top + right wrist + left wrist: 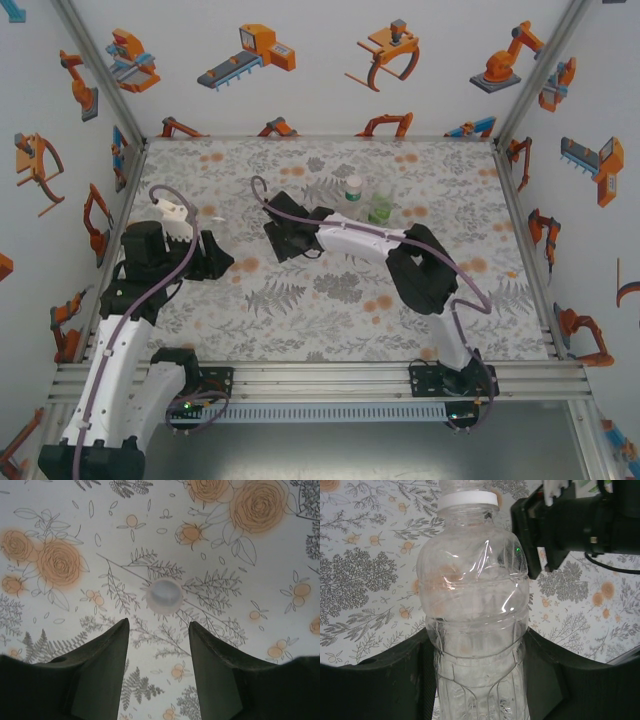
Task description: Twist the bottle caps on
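My left gripper [477, 650] is shut on the lower body of a clear bottle [472, 595] that has a white ring around its neck but no cap on. From above, this bottle [175, 215] is at the left of the table in the left gripper [190, 245]. My right gripper [159, 625] is open above the table, nothing between its fingers. A white bottle cap [164, 595] lies flat on the tablecloth just beyond the fingertips. The right gripper [278, 238] reaches toward the table's middle left. Two more bottles stand behind it: a clear one [352, 195] and a green-tinted one [381, 205].
The table is covered by a floral cloth [330, 290] and closed in by patterned walls on three sides. The right arm's black wrist [570, 520] hangs close to the held bottle's top right. Purple cables trail from both arms.
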### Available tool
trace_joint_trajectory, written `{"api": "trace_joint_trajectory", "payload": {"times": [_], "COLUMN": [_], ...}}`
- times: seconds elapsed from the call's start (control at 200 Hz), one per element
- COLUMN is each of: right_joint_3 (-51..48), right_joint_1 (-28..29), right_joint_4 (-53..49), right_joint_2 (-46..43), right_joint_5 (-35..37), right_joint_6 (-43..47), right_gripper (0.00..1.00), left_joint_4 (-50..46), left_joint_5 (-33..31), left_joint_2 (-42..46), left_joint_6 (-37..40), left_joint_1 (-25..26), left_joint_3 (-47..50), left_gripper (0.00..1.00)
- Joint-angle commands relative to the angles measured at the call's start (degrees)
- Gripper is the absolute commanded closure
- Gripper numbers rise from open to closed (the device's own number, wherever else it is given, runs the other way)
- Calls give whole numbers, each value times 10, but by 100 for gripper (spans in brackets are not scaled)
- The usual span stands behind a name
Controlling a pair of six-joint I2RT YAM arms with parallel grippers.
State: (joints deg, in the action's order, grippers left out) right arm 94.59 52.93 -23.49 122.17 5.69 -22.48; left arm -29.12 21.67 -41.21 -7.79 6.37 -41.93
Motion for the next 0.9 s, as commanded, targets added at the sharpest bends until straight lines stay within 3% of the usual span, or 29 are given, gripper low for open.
{"api": "trace_joint_trajectory", "payload": {"times": [0.0,0.891], "right_joint_3": [33,73], "right_joint_1": [2,1], "right_joint_4": [0,-23], "right_joint_2": [21,71], "right_joint_5": [13,17], "right_joint_6": [5,13], "right_gripper": [50,57], "left_joint_4": [13,13], "left_joint_5": [15,31], "left_joint_2": [6,-10], "left_joint_6": [17,13], "left_joint_1": [-4,-6], "left_joint_3": [-8,-10], "left_gripper": [89,88]}}
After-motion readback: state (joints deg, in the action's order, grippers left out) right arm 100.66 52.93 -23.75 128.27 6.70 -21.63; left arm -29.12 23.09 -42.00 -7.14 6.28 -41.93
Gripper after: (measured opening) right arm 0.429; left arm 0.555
